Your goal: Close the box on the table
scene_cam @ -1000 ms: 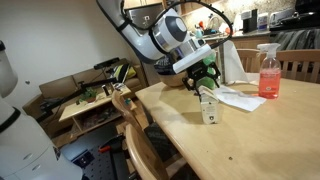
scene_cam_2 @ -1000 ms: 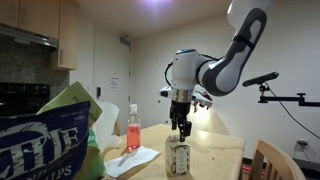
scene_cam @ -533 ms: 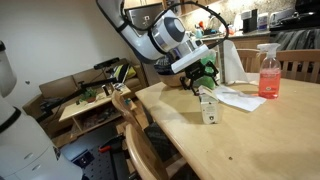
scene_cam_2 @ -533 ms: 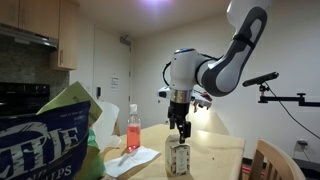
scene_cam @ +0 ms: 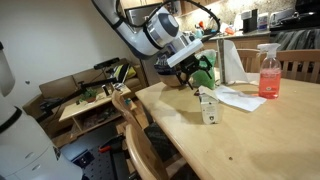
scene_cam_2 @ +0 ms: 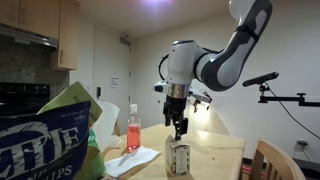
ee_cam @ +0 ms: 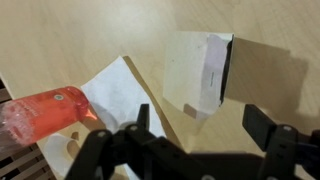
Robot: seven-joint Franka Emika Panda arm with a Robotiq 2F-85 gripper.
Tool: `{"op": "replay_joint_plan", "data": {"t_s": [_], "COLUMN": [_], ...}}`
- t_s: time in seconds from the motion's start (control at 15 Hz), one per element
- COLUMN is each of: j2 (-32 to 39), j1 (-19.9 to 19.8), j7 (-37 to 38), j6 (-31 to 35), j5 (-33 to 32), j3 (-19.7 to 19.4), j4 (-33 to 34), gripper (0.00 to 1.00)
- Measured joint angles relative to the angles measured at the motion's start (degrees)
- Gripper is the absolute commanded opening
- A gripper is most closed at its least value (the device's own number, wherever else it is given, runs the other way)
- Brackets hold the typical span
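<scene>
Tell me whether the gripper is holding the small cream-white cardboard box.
No, the gripper hangs open above the cardboard box, not touching it.

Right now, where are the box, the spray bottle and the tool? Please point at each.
box [ee_cam: 195, 70]: wrist view, on its cream face.
spray bottle [scene_cam: 269, 78]: in an exterior view, on its pink body.
tool [scene_cam_2: 181, 130]: in an exterior view, midway between its fingertips.
</scene>
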Motion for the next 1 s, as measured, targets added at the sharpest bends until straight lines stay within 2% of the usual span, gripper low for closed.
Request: {"op": "replay_joint_plan", "data": {"t_s": [0.47, 0.6, 0.67, 0.73, 0.8, 1.0], "j2": [-2.83, -2.33, -1.97, -1.59, -1.24, -0.65], "j1": [-0.9, -1.42, -1.6, -1.74, -1.86, -2.04], "j7": [2.07, 2.07, 2.05, 2.05, 2.05, 2.04], "j6": [-0.16, -0.3, -0.44, -0.55, -0.69, -1.44], "j5": [-3.15, -3.01, -2.77, -2.56, -2.42, -2.19], "j3": [-1.66, -1.64, -1.64, -1.63, -1.61, -1.5], "j4": [-0.1, -0.26, -0.36, -0.47, -0.56, -0.72], "gripper": [0.12, 0.02, 0.04, 0.0, 0.22, 0.44]}}
